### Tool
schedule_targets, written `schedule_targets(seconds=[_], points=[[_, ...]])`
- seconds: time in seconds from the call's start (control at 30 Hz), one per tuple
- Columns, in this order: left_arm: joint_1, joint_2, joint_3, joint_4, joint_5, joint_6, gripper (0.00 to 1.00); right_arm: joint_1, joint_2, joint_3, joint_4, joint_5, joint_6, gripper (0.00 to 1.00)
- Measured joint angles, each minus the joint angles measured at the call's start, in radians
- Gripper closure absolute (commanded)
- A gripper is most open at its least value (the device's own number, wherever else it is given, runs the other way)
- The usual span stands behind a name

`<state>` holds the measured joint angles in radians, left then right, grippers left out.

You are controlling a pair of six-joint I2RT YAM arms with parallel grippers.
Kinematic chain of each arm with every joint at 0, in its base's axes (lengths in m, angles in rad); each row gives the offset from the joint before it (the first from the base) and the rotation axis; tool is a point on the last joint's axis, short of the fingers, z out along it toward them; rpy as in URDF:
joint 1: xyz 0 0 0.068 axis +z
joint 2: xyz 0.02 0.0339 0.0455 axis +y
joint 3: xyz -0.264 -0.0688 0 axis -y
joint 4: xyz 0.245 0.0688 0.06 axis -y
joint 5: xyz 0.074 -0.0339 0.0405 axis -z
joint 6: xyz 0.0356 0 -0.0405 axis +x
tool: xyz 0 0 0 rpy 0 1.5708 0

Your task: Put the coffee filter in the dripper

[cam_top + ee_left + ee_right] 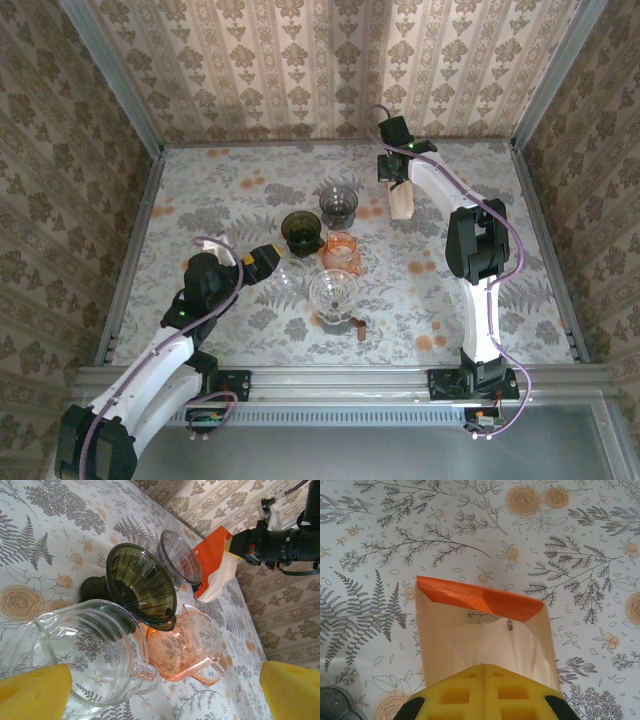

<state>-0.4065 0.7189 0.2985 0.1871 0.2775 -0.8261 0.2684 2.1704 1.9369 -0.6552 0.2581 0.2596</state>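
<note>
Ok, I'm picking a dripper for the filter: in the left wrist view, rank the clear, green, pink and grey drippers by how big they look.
1. Clear dripper, though it sits nearest the camera, so its true size is unsure.
2. Green dripper and pink dripper, about alike.
3. Grey dripper, farthest back.

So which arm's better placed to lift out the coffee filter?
Right. The right tool is shut on the coffee filter at the orange-topped pack; the left tool hangs open beside the clear dripper, far from it.
</note>
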Motion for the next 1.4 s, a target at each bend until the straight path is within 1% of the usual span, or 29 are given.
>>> schedule_targets(seconds=[0.2,0.43,0.57,0.7,0.87,0.97,1.1,1.27,1.4], points=[[0.000,0.000,0.000,0.000,0.000,0.000,0.02,0.004,-0.072,-0.012,0.002,0.008,0.000,1.00],[0.000,0.000,0.000,0.000,0.000,0.000,0.02,0.014,-0.195,-0.088,0.026,0.023,0.001,1.00],[0.000,-0.007,0.000,0.000,0.000,0.000,0.02,0.024,-0.265,-0.166,0.040,0.025,0.003,1.00],[0.000,-0.024,0.002,-0.001,0.000,0.000,0.02,0.045,-0.370,-0.258,0.053,0.031,0.008,1.00],[0.000,-0.027,0.024,-0.014,0.008,0.000,0.02,0.089,-0.569,-0.393,0.066,0.047,0.029,1.00],[0.000,-0.027,0.052,-0.027,0.017,0.005,0.02,0.127,-0.706,-0.476,0.070,0.053,0.040,1.00],[0.000,-0.029,0.088,-0.045,0.036,0.023,0.01,0.224,-0.887,-0.546,0.028,0.058,0.050,1.00],[0.000,-0.037,0.107,-0.056,0.057,0.037,0.01,0.374,-1.042,-0.550,-0.087,0.049,0.056,1.00],[-0.006,-0.039,0.108,-0.068,0.067,0.037,0.01,0.467,-1.107,-0.521,-0.238,0.011,0.085,1.00]])
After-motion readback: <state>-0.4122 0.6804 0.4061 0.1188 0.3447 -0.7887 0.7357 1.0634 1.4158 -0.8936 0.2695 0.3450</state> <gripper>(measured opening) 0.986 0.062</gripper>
